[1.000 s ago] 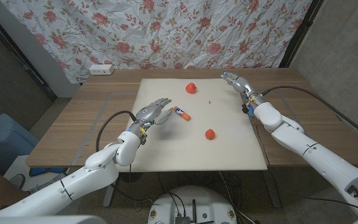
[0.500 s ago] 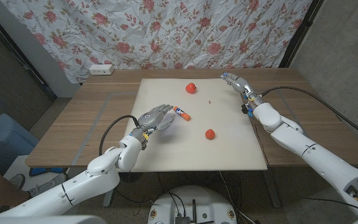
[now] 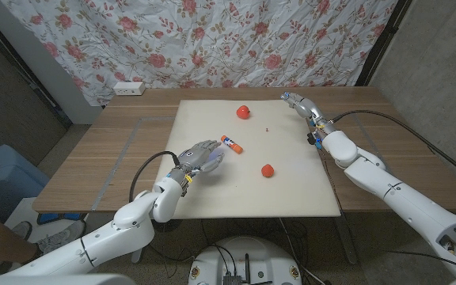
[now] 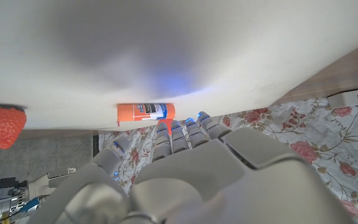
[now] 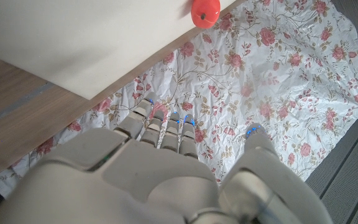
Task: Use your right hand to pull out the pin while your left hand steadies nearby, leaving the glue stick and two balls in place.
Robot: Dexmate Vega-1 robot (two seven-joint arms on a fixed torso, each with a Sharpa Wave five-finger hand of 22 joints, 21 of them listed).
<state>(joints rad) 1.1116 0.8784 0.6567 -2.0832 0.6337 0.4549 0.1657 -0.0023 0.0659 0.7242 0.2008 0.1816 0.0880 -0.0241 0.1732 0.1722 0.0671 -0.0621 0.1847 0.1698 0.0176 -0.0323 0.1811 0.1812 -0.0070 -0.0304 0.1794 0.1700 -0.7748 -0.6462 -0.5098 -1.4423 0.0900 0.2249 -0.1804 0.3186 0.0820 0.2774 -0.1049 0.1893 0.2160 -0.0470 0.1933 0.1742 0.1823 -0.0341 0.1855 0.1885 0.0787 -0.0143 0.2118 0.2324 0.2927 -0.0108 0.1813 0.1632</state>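
Floral curtain behind a wooden table (image 3: 93, 158) with a cream mat (image 3: 244, 182). Right hand (image 3: 298, 101) at the mat's far right corner, empty, fingers loosely apart. Left hand (image 3: 199, 156) hovers, empty, fingers spread, just short of the glue stick (image 3: 231, 143). Two balls (image 3: 244, 112) (image 3: 267, 170) flank the tiny pin (image 3: 267, 127), nearer the right hand; its axis can't be made out, path looks unobstructed.

Cream mat (image 3: 212, 190) is covering brown wooden table (image 3: 101, 158). Two red balls (image 3: 244, 112) (image 3: 267, 170) are showing; glue stick (image 3: 231, 143) is showing orange, white and blue. White backdrop curtain (image 3: 212, 39) is displaying pink roses.
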